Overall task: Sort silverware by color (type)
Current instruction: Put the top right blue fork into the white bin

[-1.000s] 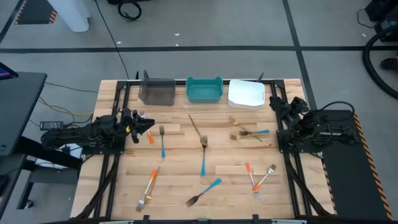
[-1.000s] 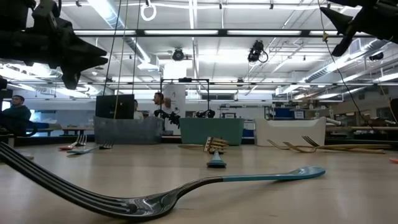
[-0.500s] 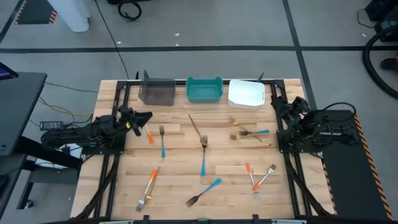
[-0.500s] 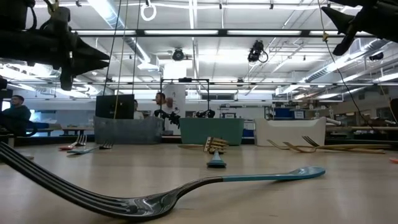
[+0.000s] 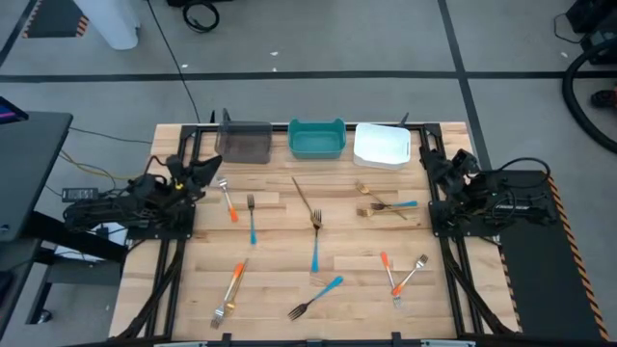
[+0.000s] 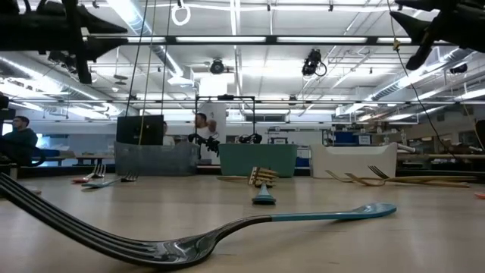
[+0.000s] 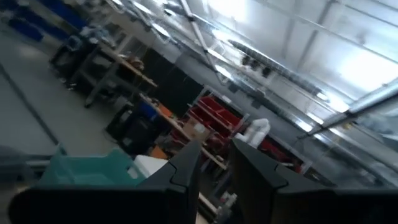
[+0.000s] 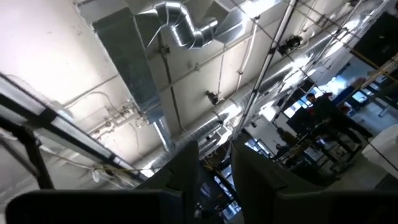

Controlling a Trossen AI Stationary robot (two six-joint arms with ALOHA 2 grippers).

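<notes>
Wood table [image 5: 280,246] w/ forks scattered across it, none in a bin. Three bins in a row at the far edge: grey bin [image 5: 243,143], teal bin [image 5: 317,139], white bin [image 5: 382,146]. Left gripper [image 5: 207,168] sits up off the table at the left edge, just near the grey bin; its wrist view shows a narrow gap between the fingers [image 7: 186,165], nothing held. Right gripper [image 5: 431,164] parked at the right edge beside the white bin, pointing up toward the ceiling; fingers [image 8: 185,165] also a narrow gap apart, empty. Silverware: orange-handled fork [image 5: 228,202] closest to the left gripper, w/ a blue-handled fork [image 5: 253,221] just beside it. Mid-table a gold fork [image 5: 307,200] lies diagonal, touching another blue-handled fork [image 5: 314,243]. Right of centre, a tangle of gold forks [image 5: 378,200] w/ a blue handle [image 5: 405,204] crossing them. Near edge: orange-handled fork [image 5: 231,286] at left, blue-handled fork [image 5: 316,297] in the middle, an orange fork [image 5: 388,275] crossed by another orange fork [image 5: 413,271] at right. Low view: big fork [image 6: 227,231] w/ blue handle fills the foreground, blocking much of the tabletop; people [image 6: 19,136] stand in the room behind.
</notes>
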